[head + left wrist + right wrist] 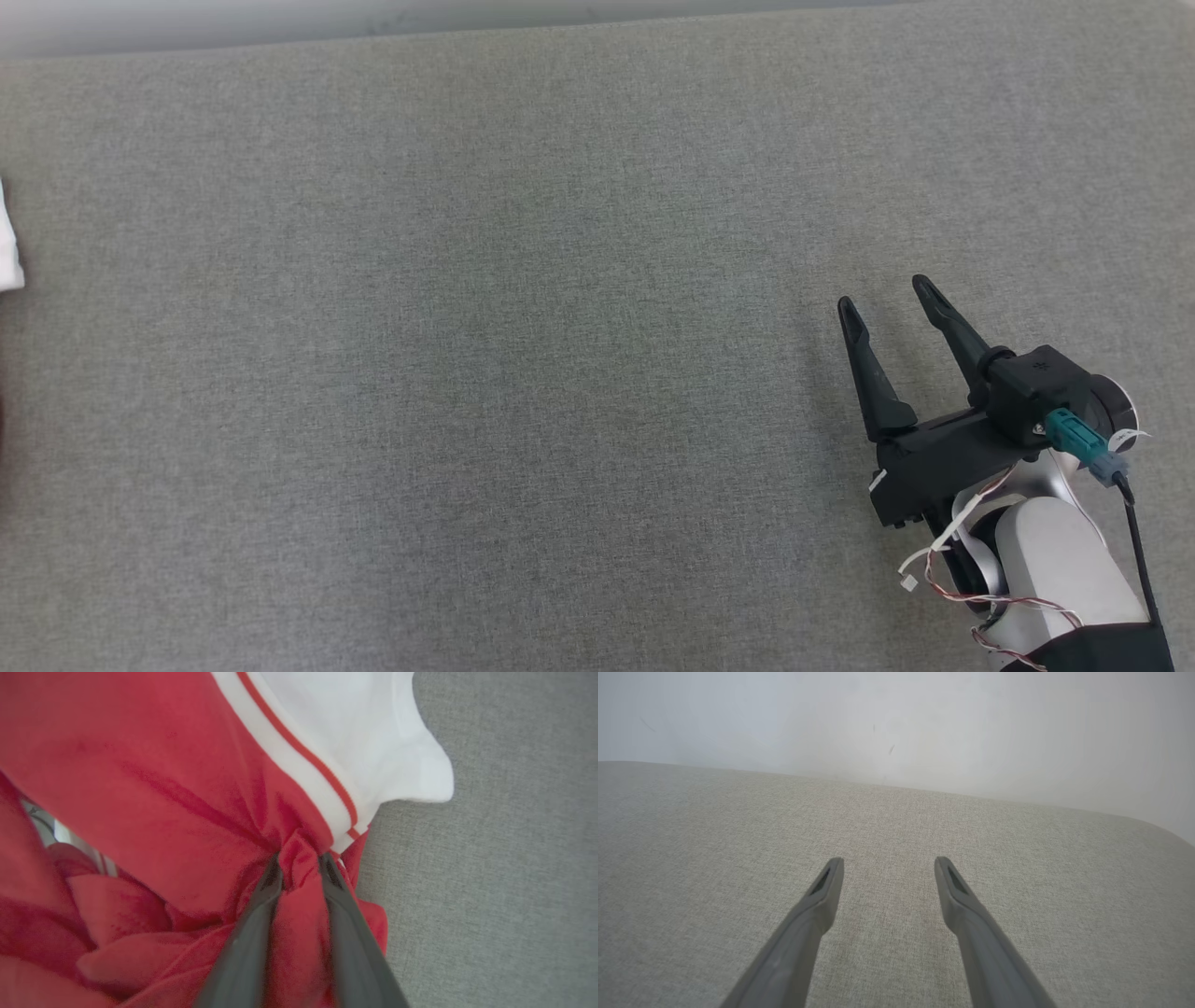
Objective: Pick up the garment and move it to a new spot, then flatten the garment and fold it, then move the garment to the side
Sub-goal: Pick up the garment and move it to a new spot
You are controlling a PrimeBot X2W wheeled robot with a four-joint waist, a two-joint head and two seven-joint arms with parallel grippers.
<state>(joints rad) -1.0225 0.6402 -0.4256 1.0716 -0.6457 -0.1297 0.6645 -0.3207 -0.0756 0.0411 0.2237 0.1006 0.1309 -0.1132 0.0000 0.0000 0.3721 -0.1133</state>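
**Garment pinched in the left hand; right hand open and empty**

Seen from the left wrist, the garment is red cloth with a white panel and a white band carrying a thin red stripe. It lies crumpled around and beyond the left hand. The two dark fingers of that hand stand close together, with a ridge of red cloth gathered between their tips. Creases in the cloth fan out from the pinch. The band ends just past the fingertips, and the white panel spreads beyond it, up and to the right. More loose red folds pile up to the left of the fingers. To their right lies the bare grey woven tabletop.

From the head, the right hand hangs over the tabletop with its fingers spread wide and nothing between them. A sliver of white cloth shows far off to this hand's left, well apart from it. It is too little to tell which part of the garment it is.

Along the right wrist, the same hand has both fingers parted above bare grey weave. A pale wall rises beyond the tabletop's far edge.
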